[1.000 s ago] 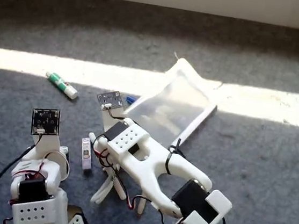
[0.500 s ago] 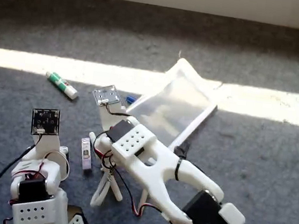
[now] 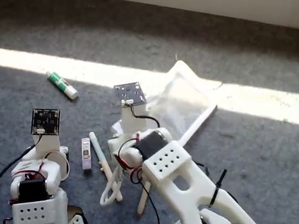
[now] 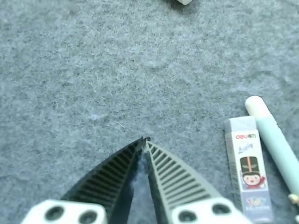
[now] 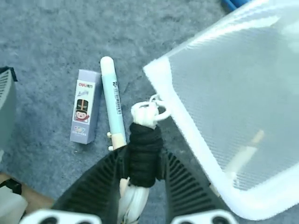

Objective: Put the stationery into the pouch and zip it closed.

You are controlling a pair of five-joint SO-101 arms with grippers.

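The translucent white pouch (image 3: 185, 102) (image 5: 233, 88) lies flat on the carpet, with a pale stick-like item (image 5: 244, 152) showing inside it. My right gripper (image 5: 144, 155) (image 3: 119, 141) is shut on the black-wrapped white cord (image 5: 144, 140). Just beside it lie a pale green pen (image 3: 99, 153) (image 5: 112, 108) (image 4: 276, 145) and a boxed eraser (image 3: 86, 153) (image 5: 84, 112) (image 4: 248, 173). A glue stick (image 3: 62, 85) lies apart at the far left. My left gripper (image 4: 144, 141) is shut on nothing, low over bare carpet next to the eraser.
Grey carpet with a bright band of sunlight across the middle. A loop of white cord (image 3: 110, 187) and a pale stick (image 3: 143, 199) lie under the right arm. A blue object (image 5: 233, 4) pokes out by the pouch's edge. The left arm (image 3: 43, 170) stands at the front left.
The right arm has risen and its wrist has turned, uncovering the pen. The pouch's near corner has shifted along with it. The left arm has stayed still.
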